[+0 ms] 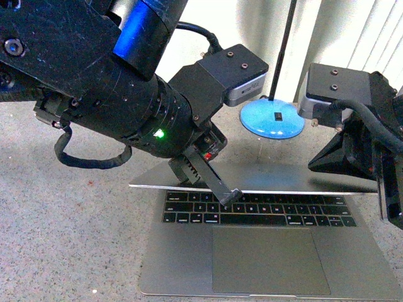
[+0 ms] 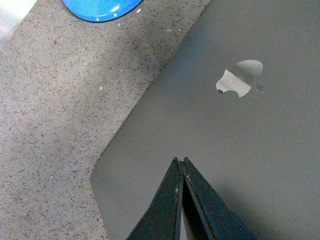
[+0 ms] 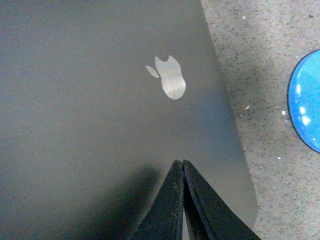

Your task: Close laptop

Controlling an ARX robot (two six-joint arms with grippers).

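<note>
The laptop (image 1: 189,251) sits on the speckled bench (image 1: 63,239), a little right of centre and close to the near edge, with its base flat. Its lid (image 1: 283,179) is lowered only partway, still tilted steeply, with its free edge well above the keyboard (image 1: 252,207). The near rows and the trackpad (image 1: 271,258) are uncovered.

The left arm (image 1: 113,94) reaches in from the upper left. The left fingers (image 2: 176,175) are pressed together with no gap, their tips over the lid's outer face near its left corner. In the front view one tip sits at the lid's near edge, but I cannot tell whether it is touching.

The right arm (image 1: 352,126) hangs over the laptop's right side. The right fingers (image 3: 176,175) are also together, their tips over the lid, casting a dark shadow on it. I cannot tell whether they touch it.

The shiny logo (image 3: 170,77) shows on the lid beyond both sets of tips. A blue disc (image 1: 272,119) lies on the bench just beyond the laptop, with a thin black pole (image 1: 283,50) rising from it.
</note>
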